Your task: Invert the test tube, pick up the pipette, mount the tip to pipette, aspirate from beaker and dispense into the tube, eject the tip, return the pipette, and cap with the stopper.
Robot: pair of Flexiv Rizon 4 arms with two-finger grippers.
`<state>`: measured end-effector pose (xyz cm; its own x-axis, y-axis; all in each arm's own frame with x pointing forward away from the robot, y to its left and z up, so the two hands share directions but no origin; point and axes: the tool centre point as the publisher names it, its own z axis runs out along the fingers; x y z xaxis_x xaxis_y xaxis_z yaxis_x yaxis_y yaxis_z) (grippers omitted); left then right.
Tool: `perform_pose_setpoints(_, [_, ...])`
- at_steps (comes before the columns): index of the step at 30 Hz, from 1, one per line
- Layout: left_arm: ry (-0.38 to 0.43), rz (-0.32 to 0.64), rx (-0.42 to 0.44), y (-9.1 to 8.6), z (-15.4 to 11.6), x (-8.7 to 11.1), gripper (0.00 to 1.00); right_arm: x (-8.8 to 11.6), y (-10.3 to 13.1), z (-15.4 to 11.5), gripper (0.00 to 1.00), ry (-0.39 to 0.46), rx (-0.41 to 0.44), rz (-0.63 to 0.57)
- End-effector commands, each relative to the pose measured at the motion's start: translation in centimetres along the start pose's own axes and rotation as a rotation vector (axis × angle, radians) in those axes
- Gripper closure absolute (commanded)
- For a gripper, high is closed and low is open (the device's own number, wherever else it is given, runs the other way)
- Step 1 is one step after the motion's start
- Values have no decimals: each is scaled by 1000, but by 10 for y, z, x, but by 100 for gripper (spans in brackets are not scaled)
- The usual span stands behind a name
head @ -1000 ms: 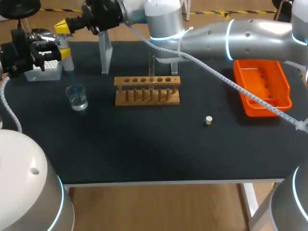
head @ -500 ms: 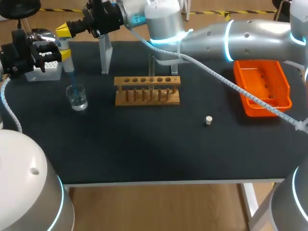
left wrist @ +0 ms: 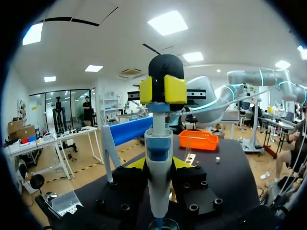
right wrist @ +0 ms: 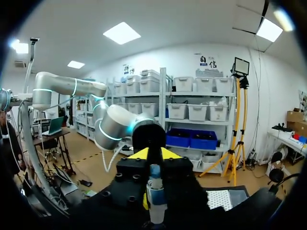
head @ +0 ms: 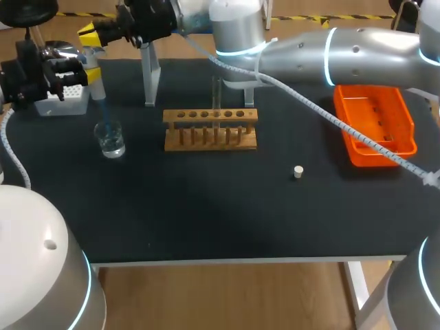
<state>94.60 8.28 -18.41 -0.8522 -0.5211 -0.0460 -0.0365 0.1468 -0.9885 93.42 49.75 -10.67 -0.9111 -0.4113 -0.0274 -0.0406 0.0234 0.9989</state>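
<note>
Though the left gripper (left wrist: pixel 158 164) clamped the pipette (left wrist: pixel 159 143) above the beaker (head: pixel 110 139), the opening right gripper (left wrist: pixel 163 89) might slip off its plunger (left wrist: pixel 159 108).

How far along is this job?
Done: test tube upright in the rack, tip on the pipette. In hand: left gripper holds it over the beaker, right gripper at its top. Left: dispensing, ejecting, returning, capping; the stopper lies on the table.
</note>
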Motion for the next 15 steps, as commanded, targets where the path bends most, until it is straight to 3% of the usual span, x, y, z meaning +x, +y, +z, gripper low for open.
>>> perform_pose_setpoints(1, [-2,-1,-3,-2,-1,1,100,20,12,-15,0,-24,11,-17])
perform_pose_setpoints(7, [-2,-1,-3,-2,-1,1,100,41,16,-45,0,-62,60,-46])
perform_pose_setpoints(15, [-2,-1,-3,-2,-1,1,100,71,9,-108,0,-137,147,-43])
